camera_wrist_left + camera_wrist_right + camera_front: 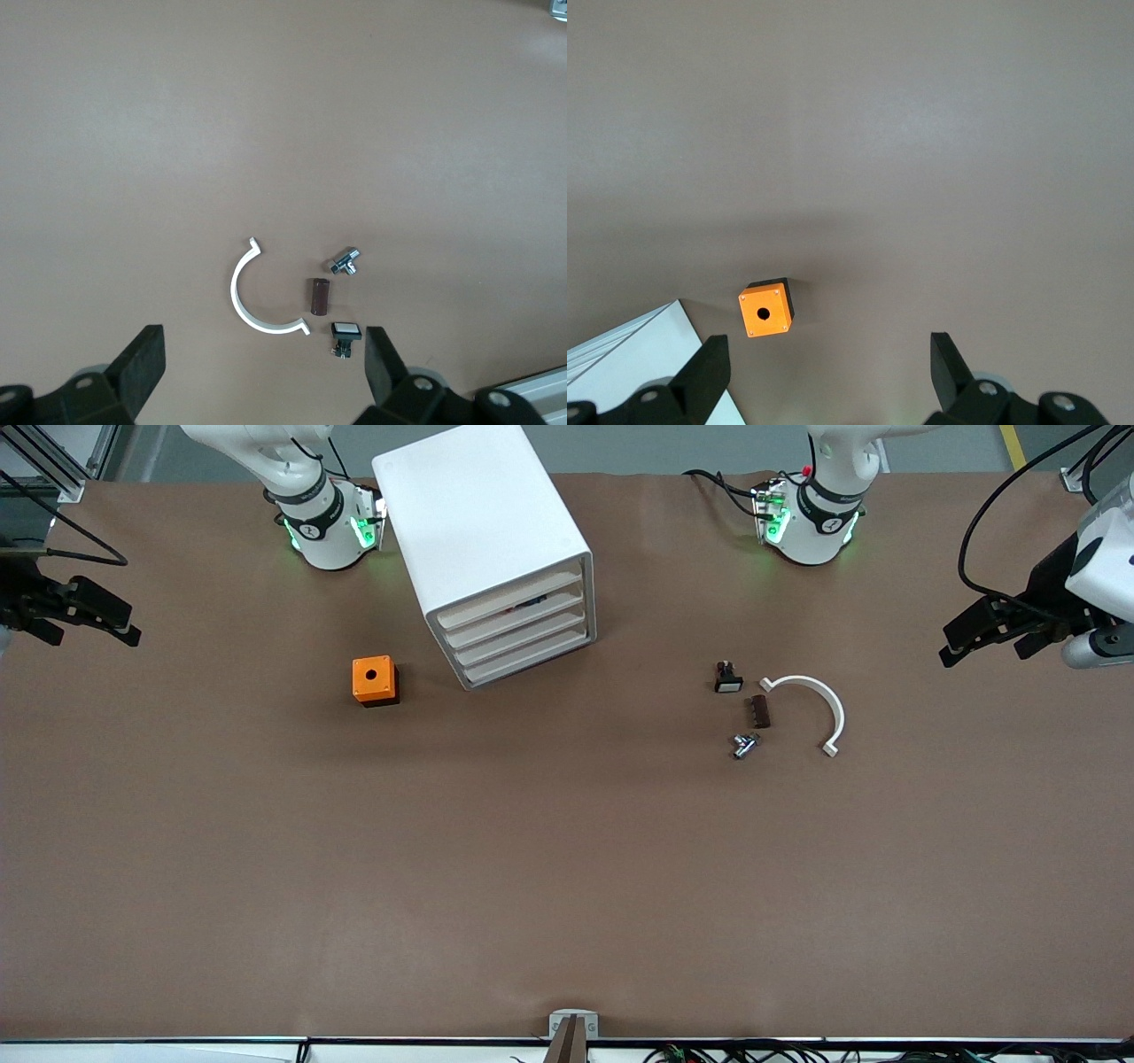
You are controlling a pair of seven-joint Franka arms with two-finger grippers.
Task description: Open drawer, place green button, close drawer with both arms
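In the middle of the front view, toward the left arm's end, lies a cluster of small parts: a silvery piece (744,745) nearest the camera, then a brown block (760,711), a white clip (811,707) and a black part (728,677). No green-capped button is clearly recognisable among them. Level with the black part, an orange box (375,680) sits toward the right arm's end, beside the cabinet (483,522), whose bottom drawer (529,659) is closed. At the frame's edges, the left gripper (988,642) and right gripper (89,624) hang spread and empty, probably waiting to start.
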